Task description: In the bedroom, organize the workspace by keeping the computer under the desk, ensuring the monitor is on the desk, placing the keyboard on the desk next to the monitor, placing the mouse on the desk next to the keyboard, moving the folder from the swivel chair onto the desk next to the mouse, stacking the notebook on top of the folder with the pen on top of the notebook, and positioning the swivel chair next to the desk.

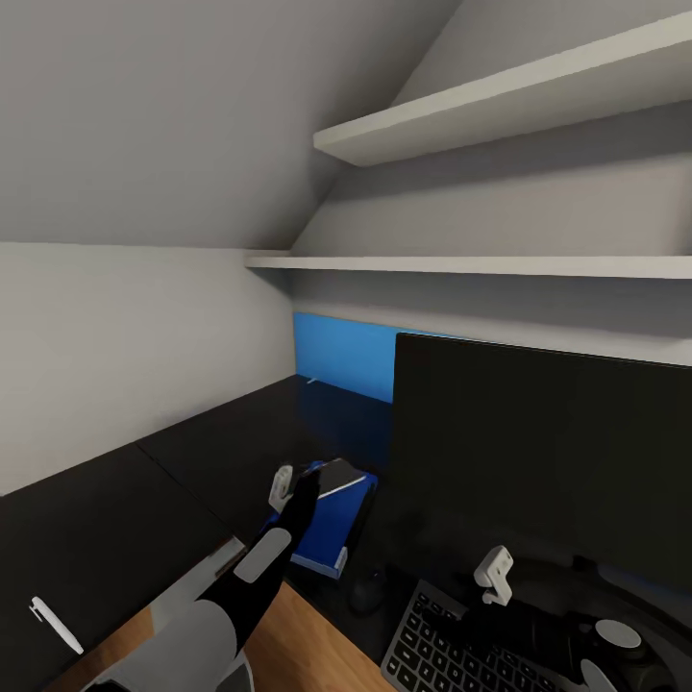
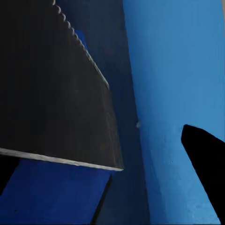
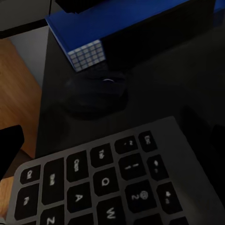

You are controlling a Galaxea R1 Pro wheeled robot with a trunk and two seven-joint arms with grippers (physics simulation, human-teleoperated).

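1. The counter point(image 1: 144, 481) is a glossy black top under a sloped grey ceiling, with a blue back panel point(image 1: 346, 356) along the wall and two white wall shelves point(image 1: 500, 106) above.
2. The monitor point(image 1: 538, 461) stands on the counter at the right, its black screen facing the robot.
3. The keyboard point(image 1: 452, 649) lies on the counter in front of the monitor; in the right wrist view its black keys point(image 3: 108, 183) sit close under the camera.
4. The mouse point(image 1: 368, 588) rests on the counter just beside the keyboard's left end, between the keyboard and the folder.
5. The folder point(image 1: 332, 533) lies flat on the counter to the left of the monitor, bright blue, with one corner near the mouse.
6. The notebook point(image 1: 332, 478) is above the folder's far part, tilted at the left gripper point(image 1: 288, 485). In the left wrist view its dark underside point(image 2: 51, 89) slants over the blue folder point(image 2: 56, 197).
7. The left gripper is open at the notebook's edge, the arm reaching forward over the counter's front edge.
8. The right gripper point(image 1: 495, 575) hovers over the keyboard with nothing between its white fingers; whether they are spread or shut I cannot tell.
9. The pen point(image 1: 55, 625) lies on the counter far to the left, well apart from the folder.
10. Light wood floor point(image 1: 298, 644) shows below the counter's front edge.
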